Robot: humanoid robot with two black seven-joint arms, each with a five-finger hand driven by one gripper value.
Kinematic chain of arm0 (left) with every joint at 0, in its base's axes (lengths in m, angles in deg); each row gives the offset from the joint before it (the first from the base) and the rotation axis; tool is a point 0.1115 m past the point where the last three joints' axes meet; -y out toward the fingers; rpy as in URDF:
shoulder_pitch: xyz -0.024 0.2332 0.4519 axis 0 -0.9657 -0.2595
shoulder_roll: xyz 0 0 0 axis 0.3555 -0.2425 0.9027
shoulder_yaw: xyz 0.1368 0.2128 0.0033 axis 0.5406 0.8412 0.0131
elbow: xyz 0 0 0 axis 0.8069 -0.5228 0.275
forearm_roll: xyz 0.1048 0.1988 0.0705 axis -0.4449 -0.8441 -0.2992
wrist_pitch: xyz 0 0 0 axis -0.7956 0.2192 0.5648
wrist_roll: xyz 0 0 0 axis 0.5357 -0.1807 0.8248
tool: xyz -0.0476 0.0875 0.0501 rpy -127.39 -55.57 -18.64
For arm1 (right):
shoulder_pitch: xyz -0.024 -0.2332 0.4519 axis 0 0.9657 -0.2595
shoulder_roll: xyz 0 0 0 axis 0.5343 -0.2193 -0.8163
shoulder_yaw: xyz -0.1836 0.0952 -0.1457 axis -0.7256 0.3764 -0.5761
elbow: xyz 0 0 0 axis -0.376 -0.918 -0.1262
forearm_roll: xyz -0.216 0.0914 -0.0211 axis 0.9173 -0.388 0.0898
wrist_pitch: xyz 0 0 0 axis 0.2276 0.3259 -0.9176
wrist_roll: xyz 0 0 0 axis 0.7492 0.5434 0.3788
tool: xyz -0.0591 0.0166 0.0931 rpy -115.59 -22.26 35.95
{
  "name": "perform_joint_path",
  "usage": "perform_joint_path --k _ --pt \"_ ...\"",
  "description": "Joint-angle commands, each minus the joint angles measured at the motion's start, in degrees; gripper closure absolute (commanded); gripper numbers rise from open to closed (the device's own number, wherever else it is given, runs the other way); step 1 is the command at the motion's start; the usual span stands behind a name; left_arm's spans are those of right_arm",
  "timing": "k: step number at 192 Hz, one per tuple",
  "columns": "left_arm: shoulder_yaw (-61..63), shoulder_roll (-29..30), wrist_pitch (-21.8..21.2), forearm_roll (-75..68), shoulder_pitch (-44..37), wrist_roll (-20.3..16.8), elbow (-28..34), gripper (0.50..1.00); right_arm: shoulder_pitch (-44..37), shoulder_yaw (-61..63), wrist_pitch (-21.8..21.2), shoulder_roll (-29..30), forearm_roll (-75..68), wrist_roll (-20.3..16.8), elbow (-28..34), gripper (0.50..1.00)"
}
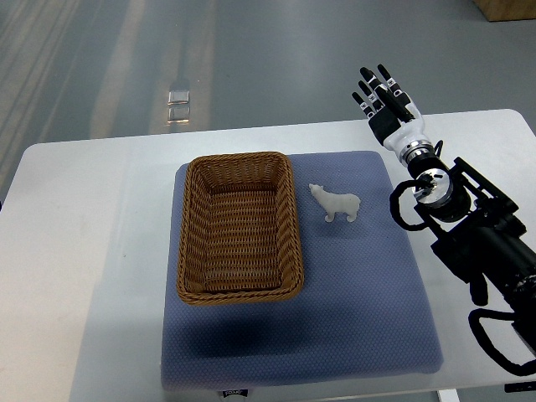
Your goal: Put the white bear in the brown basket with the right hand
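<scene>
A small white bear point(337, 203) stands on the blue mat point(368, 285), just right of the brown wicker basket point(189, 234). The basket is empty. My right hand point(381, 94) is raised beyond the table's far edge, up and to the right of the bear, with its fingers spread and holding nothing. Its arm point(469, 234) comes in from the lower right. The left arm does not show.
The mat lies on a white table point(84, 251) with rounded corners. Grey floor lies beyond the far edge, with a small shiny plate point(178, 102) set in it. A wooden box corner point(511, 8) shows at the top right.
</scene>
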Motion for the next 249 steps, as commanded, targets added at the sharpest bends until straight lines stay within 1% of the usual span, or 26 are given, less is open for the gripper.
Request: perform_joint_path --k 1,84,106,125,141,164,171,177,179,191,200,210,221,232,233,234,249 --pt "0.06 0.0 0.03 0.0 -0.08 0.0 -0.03 0.5 -0.12 0.0 0.0 -0.01 0.0 0.0 0.0 0.574" --pt "-0.03 0.0 -0.23 0.09 0.01 0.0 -0.03 0.5 -1.43 -0.18 -0.09 -0.97 0.88 -0.53 0.61 0.574" --pt "-0.03 0.0 -0.14 0.09 -0.08 0.0 -0.11 0.5 -3.37 -2.11 -0.09 -2.64 2.64 -3.69 1.23 0.574" --pt "-0.03 0.0 0.03 0.09 0.01 0.0 -0.03 0.5 -6.27 -6.94 -0.18 -5.63 6.68 -6.06 2.81 0.574" --pt "-0.03 0.0 0.03 0.09 0.01 -0.09 0.06 0.5 -9.26 -12.92 -0.62 -9.23 12.3 -7.91 5.01 0.574" --pt "-0.03 0.0 0.21 0.09 0.01 0.0 0.32 0.5 -14.09 -20.83 -1.41 -14.6 19.69 -12.74 8.26 0.574" --pt "-0.03 0.0 0.21 0.09 0.01 0.0 0.32 0.5 -15.93 -24.16 -2.98 -16.79 22.76 -14.67 9.93 0.574" --pt "-0.03 0.0 0.21 0.09 0.01 -0.09 0.32 0.5 -17.34 -26.97 -4.83 -18.63 25.48 -15.73 11.42 0.574" --pt "-0.03 0.0 0.21 0.09 0.01 -0.09 0.32 0.5 -17.34 -26.98 -4.84 -18.64 25.49 -15.73 11.42 0.574" --pt "-0.03 0.0 0.3 0.09 -0.08 -0.09 0.15 0.5 -21.56 -33.66 -9.49 -22.59 31.55 -17.4 14.32 0.574" --pt "-0.03 0.0 0.3 0.09 0.01 0.0 0.06 0.5 -26.65 -39.71 -13.26 -24.96 34.54 -19.33 15.82 0.574" --pt "0.06 0.0 0.3 0.09 0.01 0.0 -0.03 0.5 -30.88 -45.09 -16.0 -25.93 35.42 -21.53 16.08 0.574" --pt "0.06 0.0 0.3 0.09 -0.08 0.0 -0.03 0.5 -36.93 -52.63 -19.95 -26.9 35.6 -25.48 16.35 0.574" --pt "0.06 0.0 0.3 0.09 -0.08 0.0 -0.03 0.5 -36.94 -52.65 -19.95 -26.9 35.6 -25.49 16.35 0.574" --pt "0.06 0.0 0.3 0.09 0.01 0.0 -0.03 0.5 -41.64 -57.78 -22.91 -27.07 35.86 -27.84 16.87 0.574" --pt "0.06 0.0 0.3 0.09 0.01 -0.09 -0.03 0.5 -42.47 -58.88 -23.46 -27.08 35.86 -28.3 17.05 0.574" --pt "0.06 0.0 0.39 0.09 0.01 0.0 -0.03 0.5 -46.78 -63.28 -25.4 -26.9 35.95 -30.58 18.72 0.574"
